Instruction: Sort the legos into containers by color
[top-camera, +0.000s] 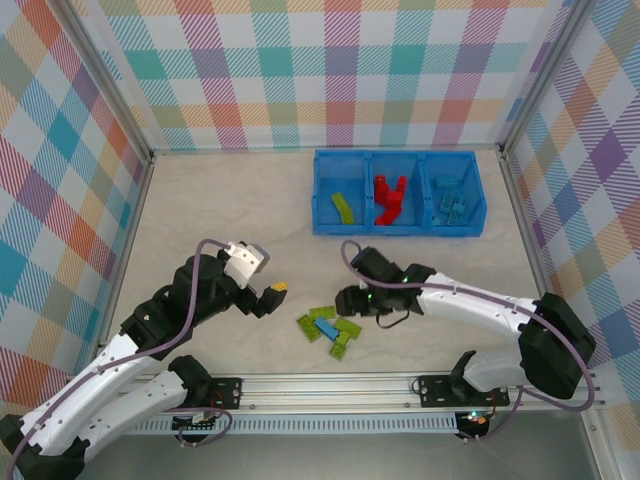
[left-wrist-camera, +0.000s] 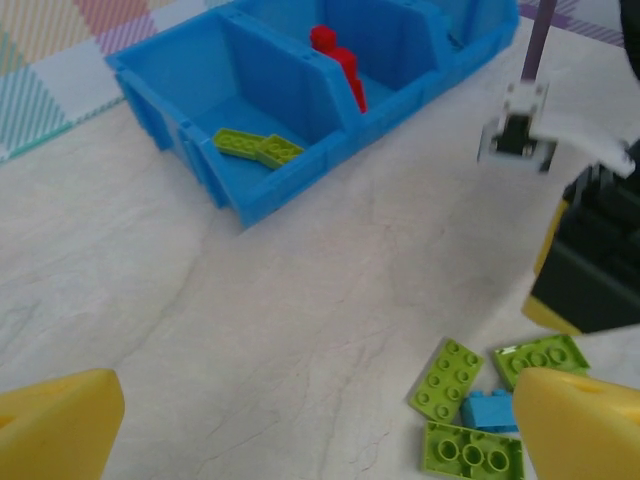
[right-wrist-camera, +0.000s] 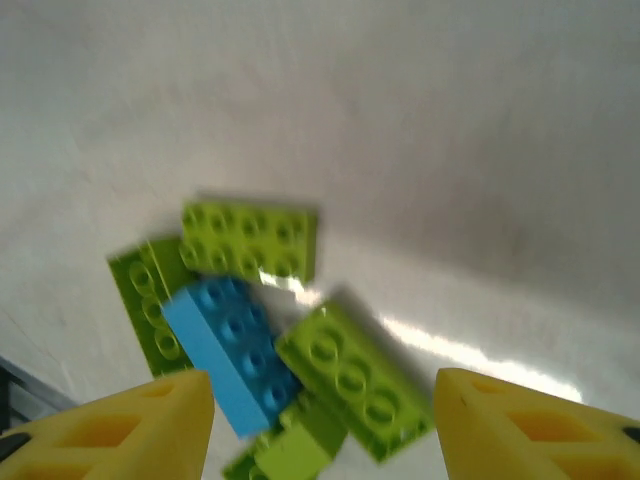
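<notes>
The right pincer (right-wrist-camera: 325, 415) is hovering just above a loose heap on the pale marbled desk (top-camera: 230, 210). Its yellow fingers (right-wrist-camera: 130, 430) are standing spread, with nothing between them but the bricks lying below. The heap is sitting near the front middle of the desk, well apart from the bin. It is made up of several small flat studded lime green plastic bricks (top-camera: 340, 332) crowding round one blue studded plastic brick (right-wrist-camera: 232, 350), all touching or overlapping. The left pincer (top-camera: 270, 297) is waiting near the heap, spread wide and carrying nothing.

The bright blue translucent plastic bin (top-camera: 396, 228), with three square compartments in a row, is standing at the far side. It is holding lime green pieces in its left compartment, red pieces (top-camera: 390, 200) in the middle and blue ones in the right.

The step in hand is looking like a single pick from the heap. Doing it well is going to mean choosing one brick, turning the wrist so the fingers are straddling its short width, and coming straight down. The blue brick is lying tight against green neighbours, so a sloppy close is risking two colours at once. A green brick at the heap's edge is looking easier. Lifting clear before swinging is keeping the rest from scattering.
</notes>
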